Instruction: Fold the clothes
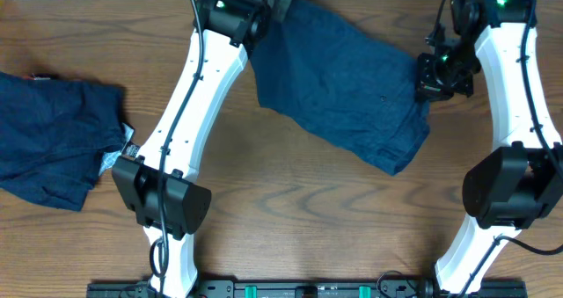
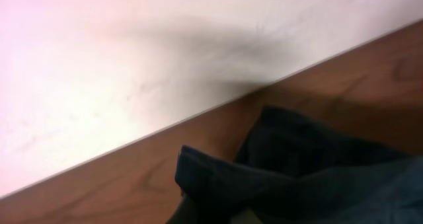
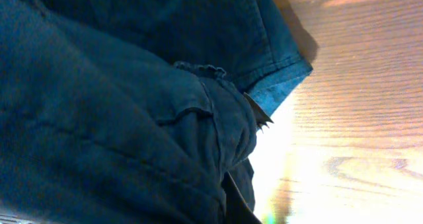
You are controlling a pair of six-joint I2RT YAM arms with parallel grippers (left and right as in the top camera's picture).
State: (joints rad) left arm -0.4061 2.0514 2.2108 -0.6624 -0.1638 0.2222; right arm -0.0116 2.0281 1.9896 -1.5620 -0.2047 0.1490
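At worktop (image 1: 308, 210) centre, left hand (image 1: 280, 4) and right hand (image 1: 426, 80) each clenched on navy shorts (image 1: 339, 78) edge; risk: thin pinch slips, fabric bunches.

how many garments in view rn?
2. The center garment is held up mid-view toward the back; the left garment is bunched at the left edge, cut off by the frame, so more may be hidden.

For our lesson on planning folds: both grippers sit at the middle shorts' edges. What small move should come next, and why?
The left gripper and right gripper look shut on opposite edges of the shorts, cloth bunches at the right one, and bare table lies in front. Probably lower both toward the table to spread them flat.
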